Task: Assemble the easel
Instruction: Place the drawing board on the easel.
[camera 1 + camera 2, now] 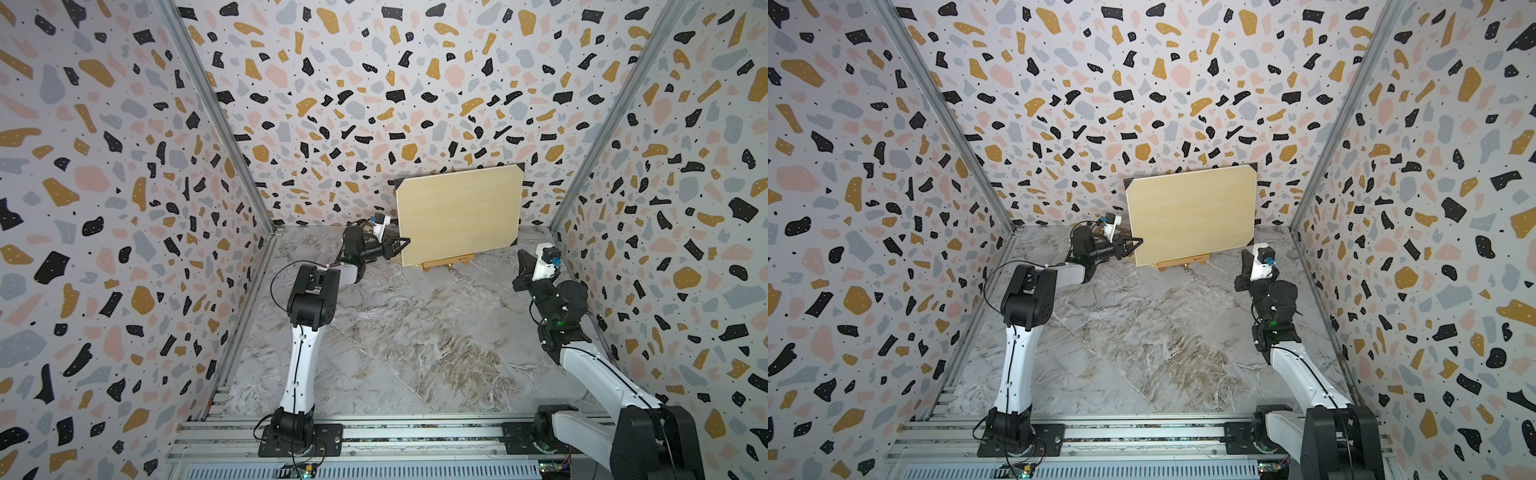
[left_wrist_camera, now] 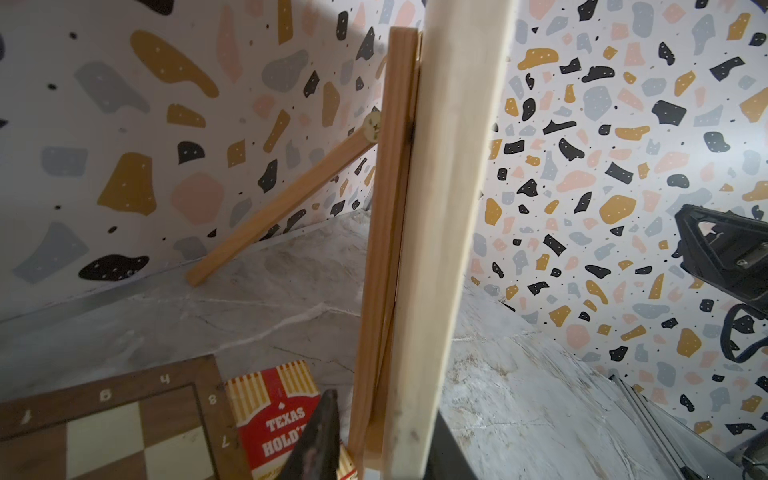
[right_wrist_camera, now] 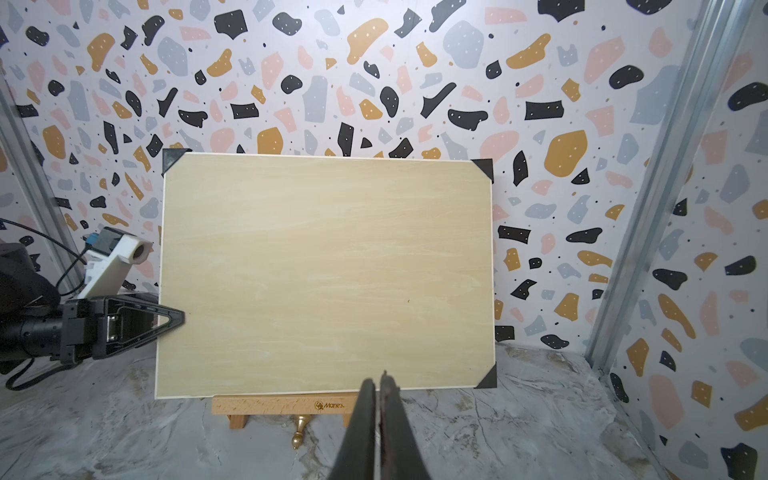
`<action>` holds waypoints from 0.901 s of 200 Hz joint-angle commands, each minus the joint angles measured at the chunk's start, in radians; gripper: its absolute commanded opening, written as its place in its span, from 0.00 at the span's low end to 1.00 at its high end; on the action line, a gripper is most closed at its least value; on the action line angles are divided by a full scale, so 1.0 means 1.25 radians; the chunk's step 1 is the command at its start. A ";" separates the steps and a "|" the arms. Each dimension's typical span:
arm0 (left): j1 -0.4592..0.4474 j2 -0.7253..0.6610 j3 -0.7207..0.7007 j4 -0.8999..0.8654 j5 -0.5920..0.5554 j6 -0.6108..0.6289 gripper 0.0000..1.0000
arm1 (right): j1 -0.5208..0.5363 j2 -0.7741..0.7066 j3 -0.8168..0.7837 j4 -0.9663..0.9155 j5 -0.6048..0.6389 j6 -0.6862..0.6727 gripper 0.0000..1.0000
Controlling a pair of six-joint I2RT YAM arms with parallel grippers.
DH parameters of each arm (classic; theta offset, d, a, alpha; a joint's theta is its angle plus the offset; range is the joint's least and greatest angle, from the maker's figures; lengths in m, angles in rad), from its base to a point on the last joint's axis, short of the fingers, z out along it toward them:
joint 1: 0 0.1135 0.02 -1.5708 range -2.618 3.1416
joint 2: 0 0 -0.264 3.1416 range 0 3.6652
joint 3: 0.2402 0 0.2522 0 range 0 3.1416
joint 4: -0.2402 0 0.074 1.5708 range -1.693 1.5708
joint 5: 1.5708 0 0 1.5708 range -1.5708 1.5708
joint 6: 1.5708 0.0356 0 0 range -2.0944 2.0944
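The easel [image 3: 286, 405] stands at the back of the marble table [image 1: 415, 353], near the rear wall, with the pale board with black corners [image 3: 324, 270] resting on its ledge bar and its rear leg [image 2: 282, 208] splayed out behind. It looks assembled, so the step in hand is probably letting go. The left gripper [image 1: 403, 243] sits at the board's left edge with its claw spread astride the board and the easel's upright slat [image 2: 386, 208]. A sliver of gap shows beside the slat, so it reads as loosened rather than pinching. To do this well, widen the claw fully, then draw straight out sideways without brushing the edge, since the board only leans. The right gripper [image 3: 379, 380] hangs well apart in front, claw pressed together on nothing, and is best kept clear. The board hides the A-frame and crossbars in both top views. The front finger's contact with the board is unclear, as is how squarely the board sits on the ledge. The chessboard [image 2: 104, 436] and red Texas Hold'em card box [image 2: 274, 415] are cut off
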 commanded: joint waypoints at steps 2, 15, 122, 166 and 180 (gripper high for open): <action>0.007 -0.023 0.001 -0.009 0.019 0.022 0.35 | -0.002 -0.008 0.003 0.027 0.003 0.008 0.08; 0.010 -0.027 0.004 -0.018 0.020 0.028 0.39 | -0.001 -0.010 0.003 0.028 0.008 0.007 0.08; 0.024 -0.148 -0.127 -0.022 -0.083 0.061 0.78 | -0.053 0.195 0.197 -0.170 0.012 0.189 0.36; 0.023 -0.222 -0.199 -0.021 -0.164 0.040 0.86 | -0.148 0.392 0.388 -0.283 -0.062 0.403 0.46; 0.022 -0.250 -0.233 -0.027 -0.198 0.042 0.88 | -0.169 0.456 0.453 -0.326 -0.062 0.456 0.47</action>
